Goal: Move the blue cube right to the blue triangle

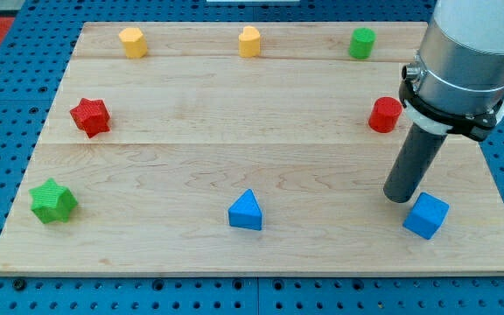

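The blue cube [426, 216] sits near the board's bottom right corner. The blue triangle [246, 211] lies at the bottom middle, well to the view's left of the cube. My tip [399, 198] rests on the board just up and left of the blue cube, very close to its upper left corner or touching it. The arm's grey body rises above it at the view's top right.
A red cylinder [385, 115] stands above my tip. A green cylinder [362, 43], a yellow block [249, 41] and a yellow hexagon [132, 41] line the top edge. A red star [90, 116] and a green star [53, 201] sit at the left. The wooden board [234, 131] ends just past the cube.
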